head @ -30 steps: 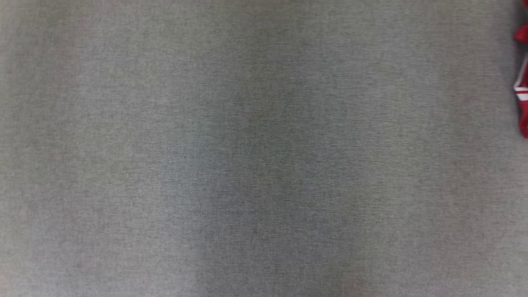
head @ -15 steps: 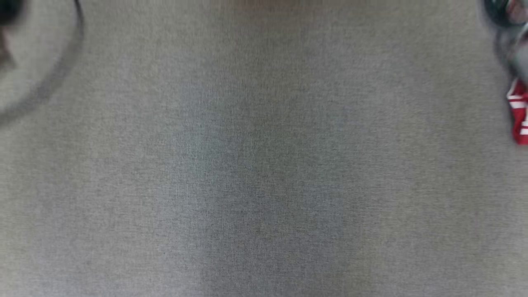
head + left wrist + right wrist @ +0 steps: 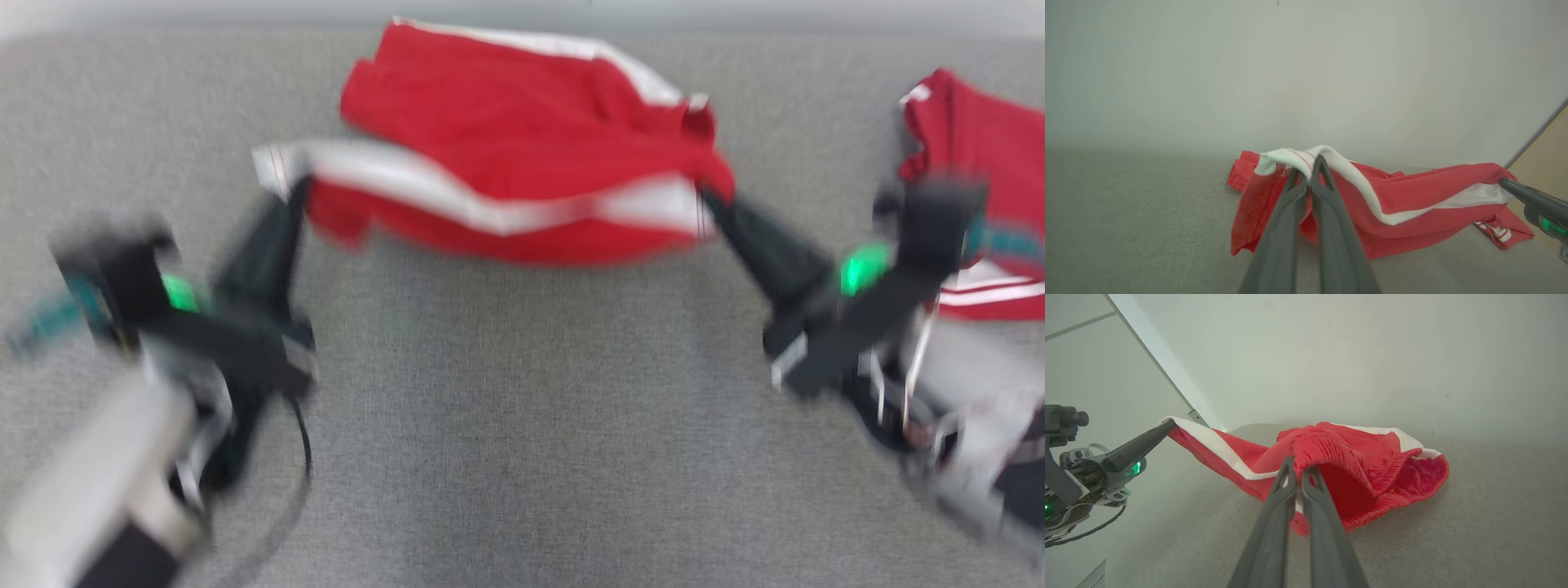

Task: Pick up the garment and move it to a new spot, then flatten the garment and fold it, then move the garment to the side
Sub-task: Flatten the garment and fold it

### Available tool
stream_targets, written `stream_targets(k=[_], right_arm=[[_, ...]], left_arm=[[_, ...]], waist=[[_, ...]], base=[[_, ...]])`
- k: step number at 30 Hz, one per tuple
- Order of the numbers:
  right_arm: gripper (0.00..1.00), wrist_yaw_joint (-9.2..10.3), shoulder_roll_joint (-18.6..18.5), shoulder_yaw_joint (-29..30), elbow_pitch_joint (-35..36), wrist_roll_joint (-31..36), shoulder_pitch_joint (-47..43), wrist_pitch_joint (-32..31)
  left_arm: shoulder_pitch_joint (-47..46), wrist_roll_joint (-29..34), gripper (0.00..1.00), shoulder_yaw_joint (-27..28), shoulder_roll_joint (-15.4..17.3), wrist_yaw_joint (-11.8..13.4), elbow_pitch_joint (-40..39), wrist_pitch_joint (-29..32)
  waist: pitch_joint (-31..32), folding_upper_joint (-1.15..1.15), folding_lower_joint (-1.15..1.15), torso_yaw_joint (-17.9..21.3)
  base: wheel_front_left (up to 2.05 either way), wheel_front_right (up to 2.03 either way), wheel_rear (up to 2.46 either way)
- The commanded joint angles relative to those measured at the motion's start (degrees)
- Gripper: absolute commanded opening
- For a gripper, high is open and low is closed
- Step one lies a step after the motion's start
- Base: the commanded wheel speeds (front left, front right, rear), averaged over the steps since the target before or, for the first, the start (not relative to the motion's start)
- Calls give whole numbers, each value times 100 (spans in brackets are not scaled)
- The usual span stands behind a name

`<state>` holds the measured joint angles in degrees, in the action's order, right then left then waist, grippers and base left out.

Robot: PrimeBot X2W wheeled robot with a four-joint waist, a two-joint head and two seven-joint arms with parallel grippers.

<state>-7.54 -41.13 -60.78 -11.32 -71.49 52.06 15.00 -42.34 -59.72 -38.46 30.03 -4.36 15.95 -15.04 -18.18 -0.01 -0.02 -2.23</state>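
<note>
The garment (image 3: 506, 139) is red with white stripes and hangs stretched between my two grippers over the grey cloth surface, its far part resting near the back edge. My left gripper (image 3: 294, 189) is shut on the garment's white-banded left corner (image 3: 1306, 159). My right gripper (image 3: 709, 200) is shut on its right corner, where red knit bunches over the fingertips (image 3: 1300, 463). In the left wrist view the garment (image 3: 1412, 204) sags rightward to the other gripper's fingers (image 3: 1515, 188). The right wrist view shows the left gripper's fingers (image 3: 1147, 441) at the far corner.
A second red garment with white stripes (image 3: 980, 163) lies at the right edge of the grey surface (image 3: 522, 425). A pale wall (image 3: 1290, 61) rises behind the surface. The head view is blurred by motion.
The head camera has swung, so both grippers and the stretched garment now show where earlier there was bare grey cloth with a red scrap at the right edge.
</note>
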Motion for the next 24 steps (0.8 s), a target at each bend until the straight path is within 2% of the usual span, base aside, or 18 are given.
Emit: stream_targets(k=[1, 6, 11, 17, 24], right_arm=[[0, 14, -21, 40, 98, 34, -352, 19], [0, 14, -71, 10, 307, 456, -1445, 15], [0, 14, -89, 76, 298, 707, -2333, 13], [0, 14, -156, 132, 327, 815, -3227, 14], [0, 14, -268, 246, 435, 821, -3889, 14]], left_arm=[[358, 106, 0, 105, -11, 13, -100, -13], [1687, 521, 0, 359, -161, -64, -253, -13], [2583, 1129, 0, 469, -199, -178, -66, -14], [3437, 1658, 0, 850, -315, -269, -39, -14], [4128, 1907, 0, 1393, -415, -312, -130, -14]], waist=[[289, 1, 2, 39], [539, 1, 2, 87], [748, 1, 2, 111], [986, 1, 2, 77], [1071, 1, 2, 74]], base=[[0, 0, 0], [0, 0, 0], [0, 0, 0], [0, 0, 0], [0, 0, 0]])
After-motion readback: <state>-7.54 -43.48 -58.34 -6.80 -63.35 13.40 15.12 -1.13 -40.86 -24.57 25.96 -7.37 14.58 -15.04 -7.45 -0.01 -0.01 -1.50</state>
